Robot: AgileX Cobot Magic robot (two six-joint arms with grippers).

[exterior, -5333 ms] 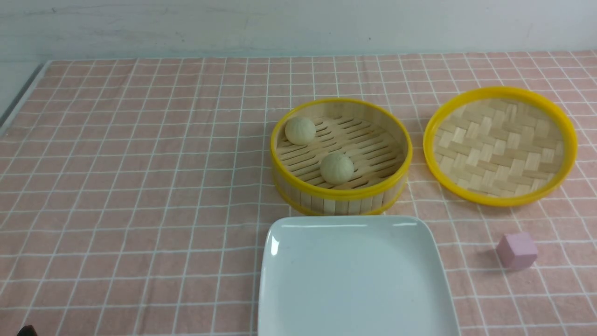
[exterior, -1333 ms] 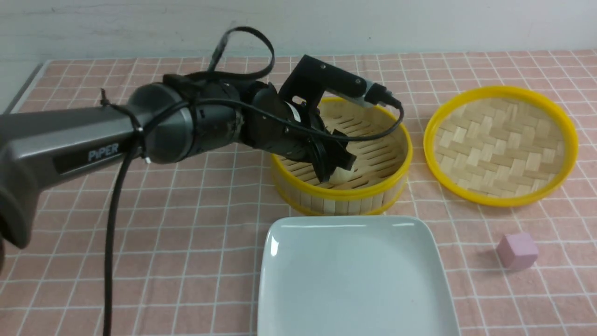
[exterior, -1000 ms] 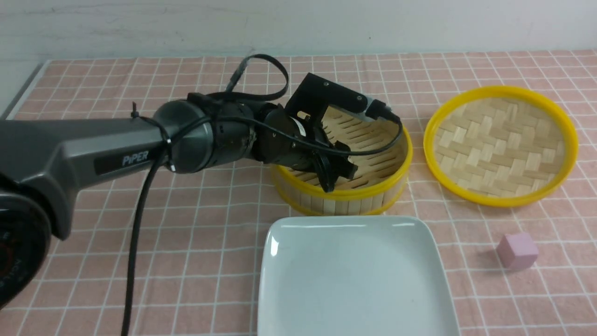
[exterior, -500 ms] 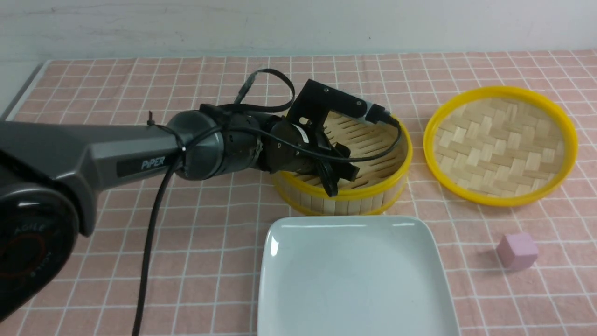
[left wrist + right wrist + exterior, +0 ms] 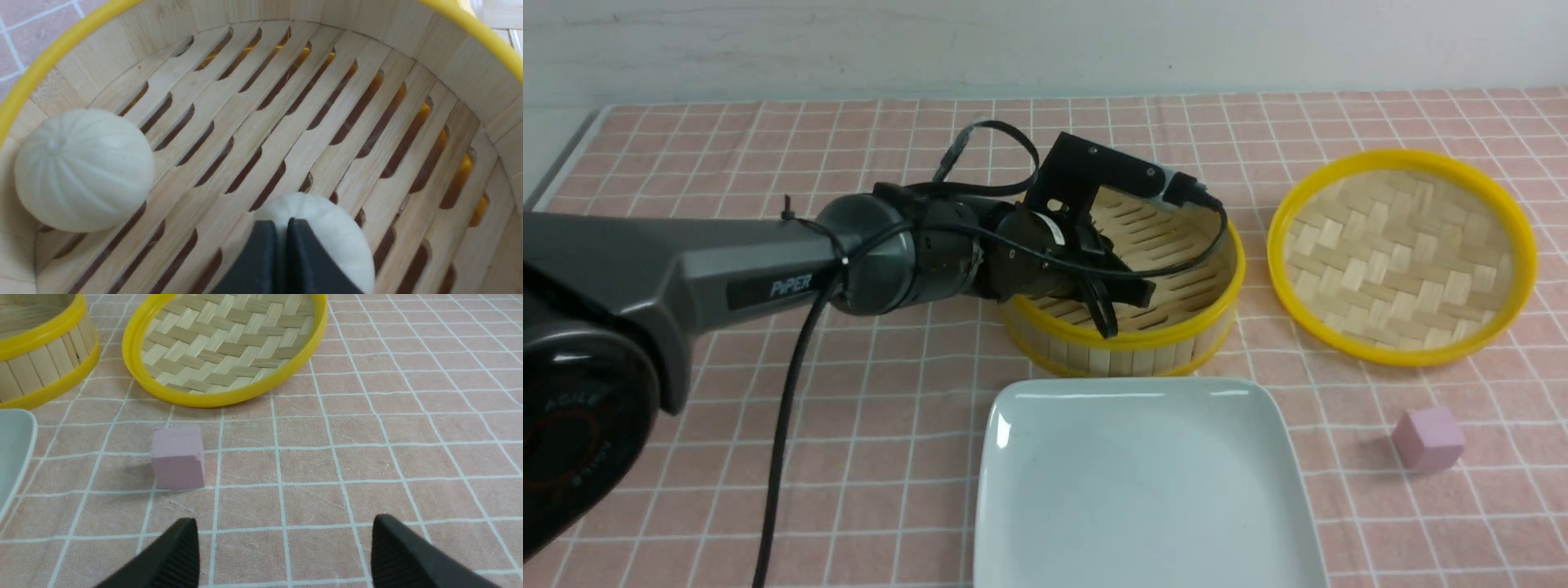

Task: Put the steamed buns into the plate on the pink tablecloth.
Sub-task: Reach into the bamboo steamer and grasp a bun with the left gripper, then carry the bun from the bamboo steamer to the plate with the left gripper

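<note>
Steamed buns (image 5: 83, 169) both lie on the slatted floor of the bamboo basket (image 5: 1129, 341). One rests against the wall. The second bun (image 5: 333, 237) sits just beyond the tips of the left gripper (image 5: 282, 223). That gripper reaches down into the basket with its jaws pressed together and nothing between them. Whether the tips touch the bun I cannot tell from this angle. The plate (image 5: 1013, 408) stands bare on the pink tablecloth (image 5: 849, 408), just in front of the basket. The woven lid (image 5: 1401, 253) lies beside the basket. The right gripper (image 5: 282, 526) hovers over the cloth near the pink cube (image 5: 178, 457), its jaws wide apart.
</note>
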